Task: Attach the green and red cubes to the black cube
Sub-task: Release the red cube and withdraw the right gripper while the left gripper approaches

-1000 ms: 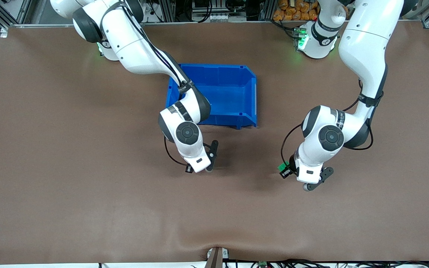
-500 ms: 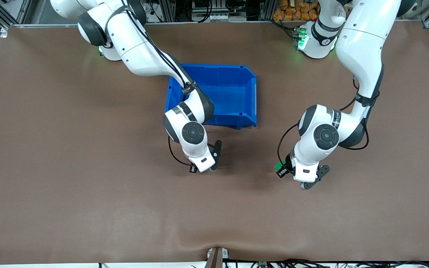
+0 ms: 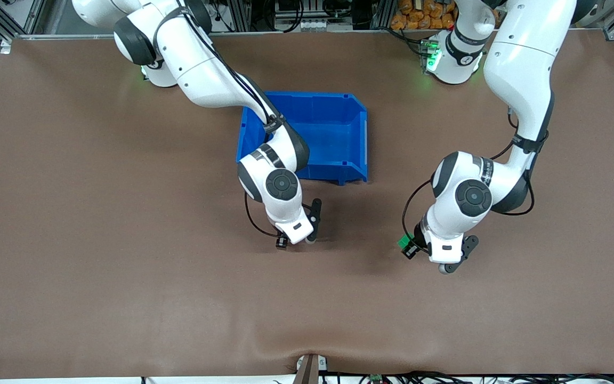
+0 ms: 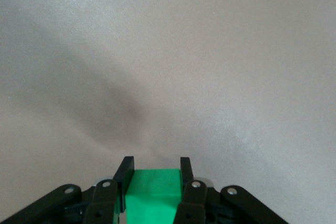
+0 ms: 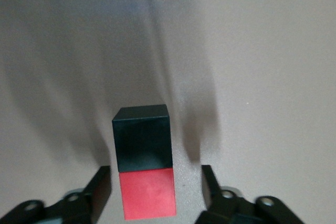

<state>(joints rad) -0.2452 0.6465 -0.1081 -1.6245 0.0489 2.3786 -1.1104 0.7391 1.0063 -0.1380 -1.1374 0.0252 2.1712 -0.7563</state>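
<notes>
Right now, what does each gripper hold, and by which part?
The left gripper clamps the green cube by two opposite side faces. The right gripper stands open around the joined red cube and black cube, holding nothing.

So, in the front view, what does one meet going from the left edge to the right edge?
Right gripper → blue bin → green cube held by the left gripper. The red and black cubes are hidden in this view, under the right gripper.
</notes>
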